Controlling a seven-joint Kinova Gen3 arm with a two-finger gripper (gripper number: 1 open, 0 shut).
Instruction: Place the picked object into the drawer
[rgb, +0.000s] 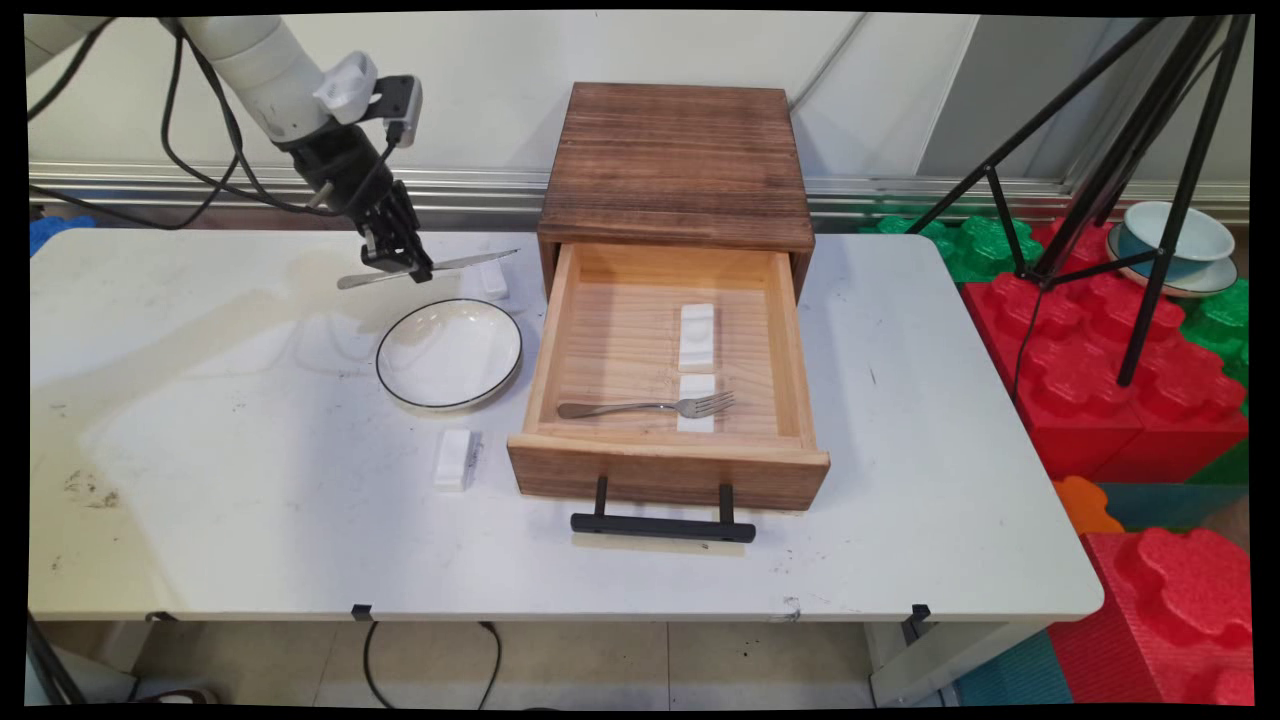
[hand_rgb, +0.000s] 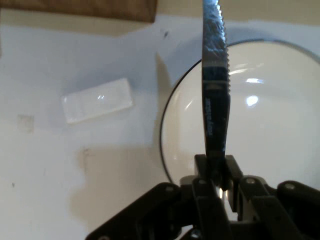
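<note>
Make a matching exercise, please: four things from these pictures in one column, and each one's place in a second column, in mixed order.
Things:
1. knife
2. fork
3. plate
4. drawer handle

Places:
A. inside the open drawer
B. on the table, left of the drawer
C. held in the gripper, jaws closed on it
D. on the drawer's front, towards the table's near edge

Pairs: 1-C, 2-A, 3-B, 4-D

A robot test lab, dressed up with household props.

I'm looking at a black camera tripod (rgb: 1120, 190) standing over big red and green foam blocks (rgb: 1110, 350), while black cables (rgb: 200, 150) are hanging across a bare white wall panel (rgb: 480, 90).
</note>
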